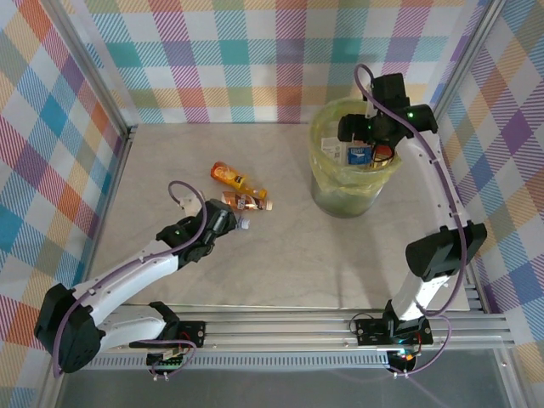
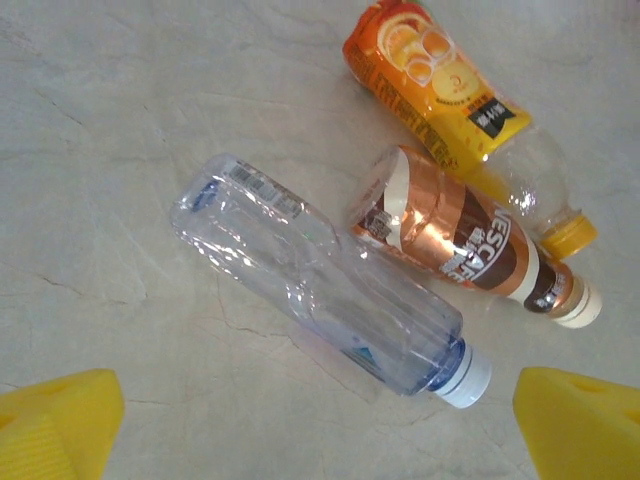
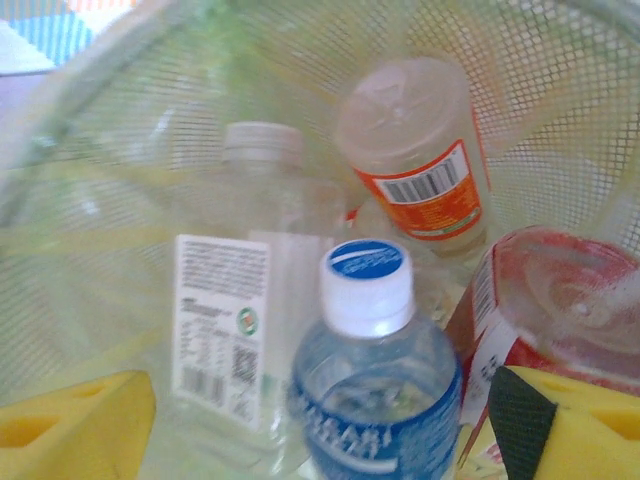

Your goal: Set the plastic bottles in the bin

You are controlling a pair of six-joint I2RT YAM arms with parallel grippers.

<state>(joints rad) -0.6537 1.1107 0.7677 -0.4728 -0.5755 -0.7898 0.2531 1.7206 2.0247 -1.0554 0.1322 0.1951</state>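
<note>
As the right gripper (image 3: 320,425) hangs unclenched above the bin (image 1: 340,200), bottles (image 3: 375,300) sit inside it. The left gripper (image 2: 320,425), fingers released, hovers over a clear bottle (image 2: 320,290) left of centre on the worktop (image 1: 280,272).

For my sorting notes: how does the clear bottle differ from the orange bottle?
The clear bottle is transparent with a white cap; the orange bottle wears a bright orange wrap and a yellow cap. The clear bottle lies nearer the left gripper than the orange bottle. Both lie sideways on the table.
</note>
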